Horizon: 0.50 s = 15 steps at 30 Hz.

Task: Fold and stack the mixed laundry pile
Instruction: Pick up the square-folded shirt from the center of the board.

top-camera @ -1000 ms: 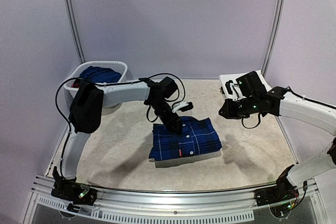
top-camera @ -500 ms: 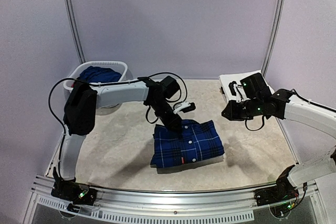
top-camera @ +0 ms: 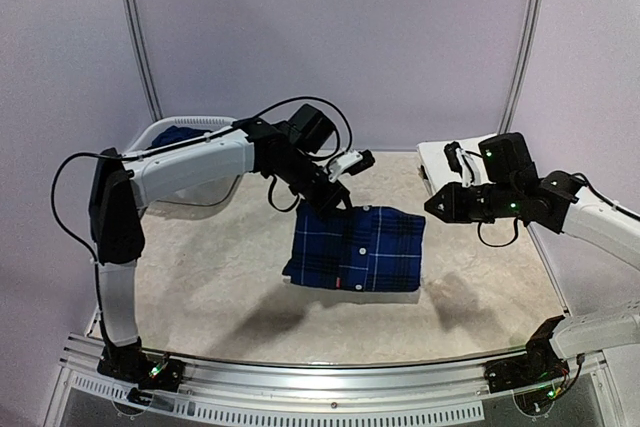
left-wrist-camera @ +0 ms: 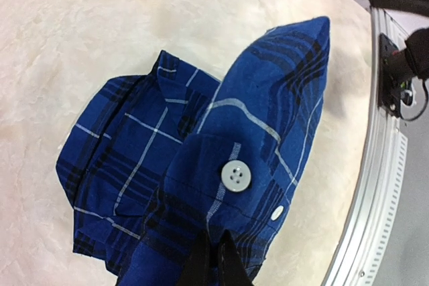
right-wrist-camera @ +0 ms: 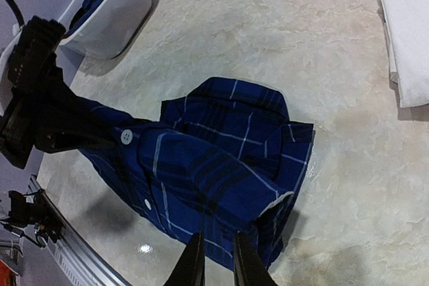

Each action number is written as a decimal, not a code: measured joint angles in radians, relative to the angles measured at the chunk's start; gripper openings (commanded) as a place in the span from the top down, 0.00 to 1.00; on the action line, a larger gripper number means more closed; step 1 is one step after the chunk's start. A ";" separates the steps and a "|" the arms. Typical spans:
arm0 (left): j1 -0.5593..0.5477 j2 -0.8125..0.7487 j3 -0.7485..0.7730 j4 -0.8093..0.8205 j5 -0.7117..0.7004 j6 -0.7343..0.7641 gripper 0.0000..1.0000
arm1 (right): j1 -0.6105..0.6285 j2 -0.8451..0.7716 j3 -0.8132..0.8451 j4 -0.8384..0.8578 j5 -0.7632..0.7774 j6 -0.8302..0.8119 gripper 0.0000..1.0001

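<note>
My left gripper [top-camera: 335, 203] is shut on the top edge of the navy plaid shirt [top-camera: 360, 247] and holds it folded, hanging above the table's middle. In the left wrist view my gripper [left-wrist-camera: 214, 260] pinches the shirt [left-wrist-camera: 268, 98] just below a white button. My right gripper [top-camera: 433, 207] hovers just right of the shirt, not touching it; its fingers [right-wrist-camera: 194, 262] stand a narrow gap apart and hold nothing, above the shirt [right-wrist-camera: 214, 159]. A folded white piece [top-camera: 437, 154] lies at the back right. A solid blue piece [top-camera: 180, 134] lies in the basket.
The oval white plastic basket [top-camera: 195, 122] stands at the back left, also in the right wrist view [right-wrist-camera: 117, 15]. The white piece [right-wrist-camera: 409, 31] reaches the table's right edge. The metal front rail [top-camera: 330, 377] runs along the near edge.
My left gripper has risen, lifting the plaid shirt off the table. My right gripper has drifted a little to the right.
</note>
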 measured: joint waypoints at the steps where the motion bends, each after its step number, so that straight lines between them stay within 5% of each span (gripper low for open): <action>1: 0.003 0.001 0.003 0.001 -0.002 -0.005 1.00 | 0.000 0.000 -0.003 0.002 -0.008 -0.003 0.85; 15: 0.078 0.191 0.308 -0.001 -0.002 -0.049 1.00 | 0.000 0.055 -0.005 0.112 -0.138 -0.050 0.86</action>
